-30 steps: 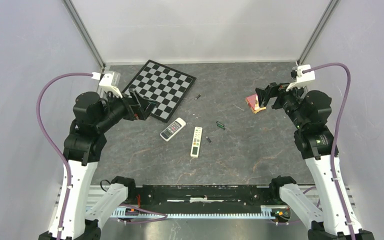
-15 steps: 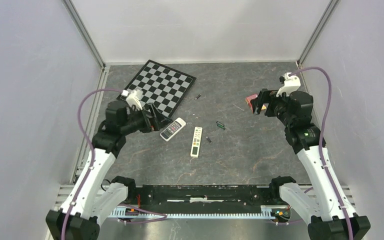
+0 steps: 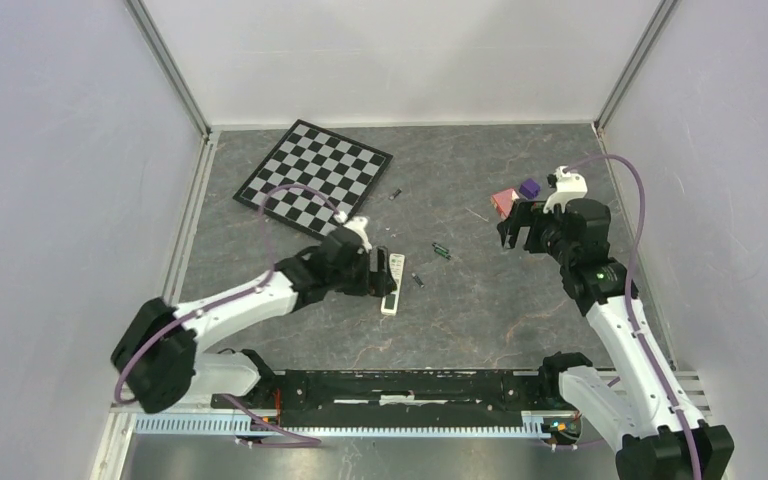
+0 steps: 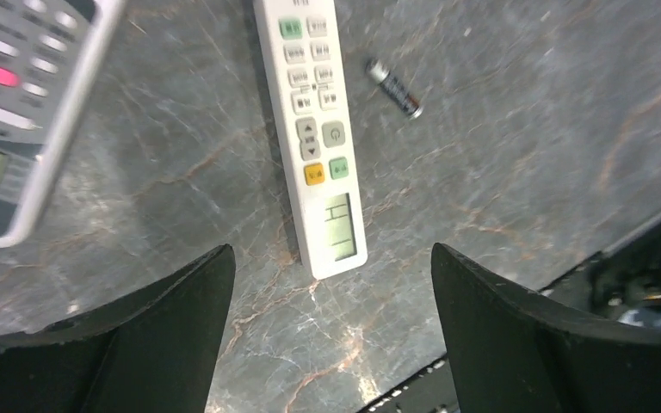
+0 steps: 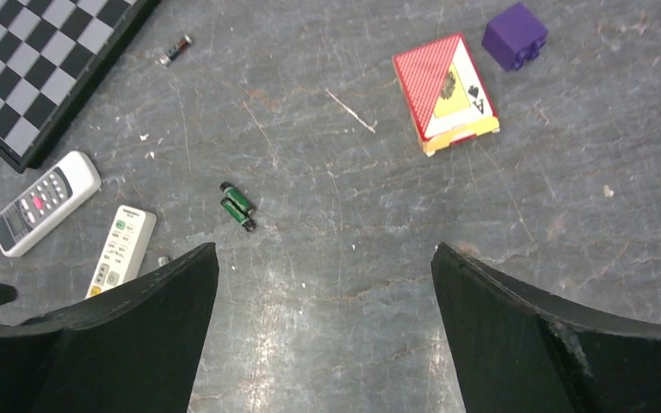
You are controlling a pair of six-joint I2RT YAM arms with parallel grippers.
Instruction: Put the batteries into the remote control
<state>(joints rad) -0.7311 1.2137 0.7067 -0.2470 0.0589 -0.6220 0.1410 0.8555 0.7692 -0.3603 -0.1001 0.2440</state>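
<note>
Hangs left gripper (image 4: 331, 254) wide apart, empty, above slim white remote (image 4: 311, 129), dark battery (image 4: 394, 88) just beside; grey remote (image 4: 17, 112) cut off at frame edge. Holds right gripper (image 5: 323, 249) equally wide, empty, over green batteries (image 5: 238, 206).

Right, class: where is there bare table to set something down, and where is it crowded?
Bare: between the slim white remote and the front rail; right of the green batteries, nearer than the card box. Crowded: around the grey remote and left pincer, by the chessboard.

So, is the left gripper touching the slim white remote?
Apart. Left wrist view: left gripper open, its fingers flanking the slim white remote, bare table between.
</note>
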